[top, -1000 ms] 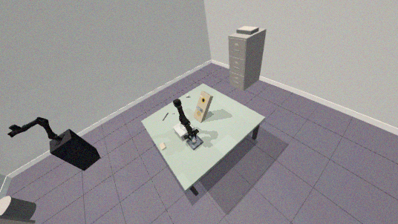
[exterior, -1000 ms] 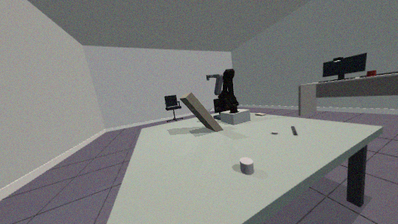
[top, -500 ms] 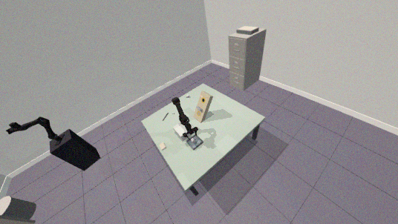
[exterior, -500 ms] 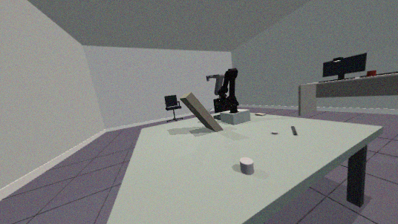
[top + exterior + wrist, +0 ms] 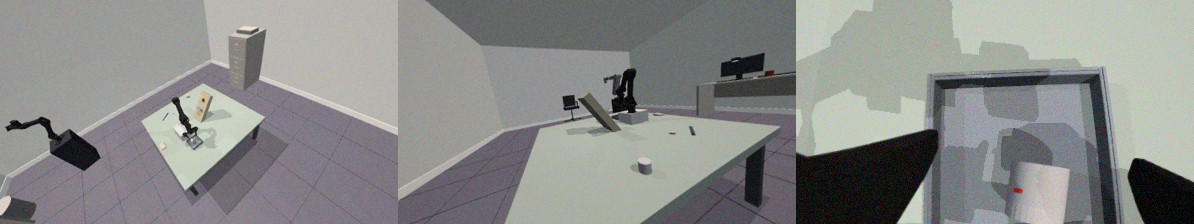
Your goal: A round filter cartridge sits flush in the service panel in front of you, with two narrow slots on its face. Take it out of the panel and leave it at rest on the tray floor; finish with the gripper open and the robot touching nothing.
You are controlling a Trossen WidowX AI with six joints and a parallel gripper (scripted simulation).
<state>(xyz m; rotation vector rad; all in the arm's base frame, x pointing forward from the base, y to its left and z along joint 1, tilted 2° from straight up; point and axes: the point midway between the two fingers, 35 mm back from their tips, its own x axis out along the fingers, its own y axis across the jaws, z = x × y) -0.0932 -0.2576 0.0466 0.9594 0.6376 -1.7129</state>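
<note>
The pale round cartridge [image 5: 1041, 192] is inside the grey tray [image 5: 1016, 71] [image 5: 195, 147], seen from its side with a small red mark; its slotted face is out of sight. Whether it lies fully at rest on the tray floor, I cannot tell. My gripper [image 5: 1033, 153] [image 5: 191, 136] is wide open above the tray, a finger to either side of the cartridge, with gaps between in the wrist view. The tan service panel [image 5: 204, 109] [image 5: 598, 112] leans on the table, with a dark round spot near its top. The gripper is hidden in the exterior view.
A pale box [image 5: 179, 130] [image 5: 633, 117] stands by the arm's base, close to the tray. A small white cylinder [image 5: 644, 166], a dark stick [image 5: 165, 116] [image 5: 692, 130] and a small pale block [image 5: 162, 146] are on the table [image 5: 230, 130]. A second arm [image 5: 41, 121] stands apart on a black block.
</note>
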